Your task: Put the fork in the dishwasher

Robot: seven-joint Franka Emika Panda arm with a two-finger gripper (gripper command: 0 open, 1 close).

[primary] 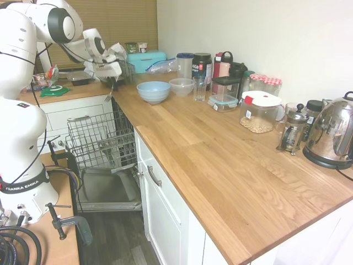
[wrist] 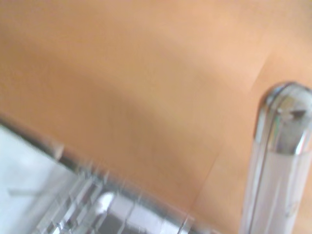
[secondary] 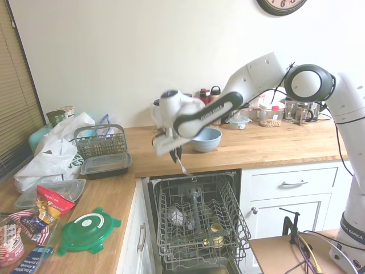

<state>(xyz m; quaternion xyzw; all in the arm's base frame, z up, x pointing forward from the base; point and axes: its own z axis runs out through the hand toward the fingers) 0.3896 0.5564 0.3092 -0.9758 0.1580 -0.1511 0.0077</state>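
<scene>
The gripper (secondary: 175, 153) hangs in the air over the front edge of the wooden worktop (primary: 220, 160), just above the back of the open dishwasher (secondary: 197, 222), with its fingers closed on the fork (secondary: 183, 166). The fork slants down from between the fingers, its free end pointing toward the grey wire rack (secondary: 199, 214) without touching it; in the first exterior view it shows only as a thin pale sliver (primary: 108, 95) under the gripper (primary: 112, 83). In the wrist view a shiny rounded metal end (wrist: 280, 146) rises from the lower edge, blurred, with bare wood behind it and a smear of rack wires in one corner. The rack is pulled out over the dropped dark door (primary: 107, 190), and a few items sit among its wires, too small to name. On the worktop behind the gripper stands a blue bowl (secondary: 205, 138), near the front edge and just beside the inner corner where the two runs meet; a clear bowl (primary: 181, 86) and a glass (primary: 199, 88) stand close beside it toward the wall. Along the wall edge stand jars, a lidded container of nuts (primary: 258, 112), a French press (primary: 293, 130) and a steel kettle (primary: 333, 132). On the other run lie a grey cutlery basket (secondary: 100, 141), a white bag (secondary: 54, 154) and a green lid (secondary: 88, 229) near the front edge.
</scene>
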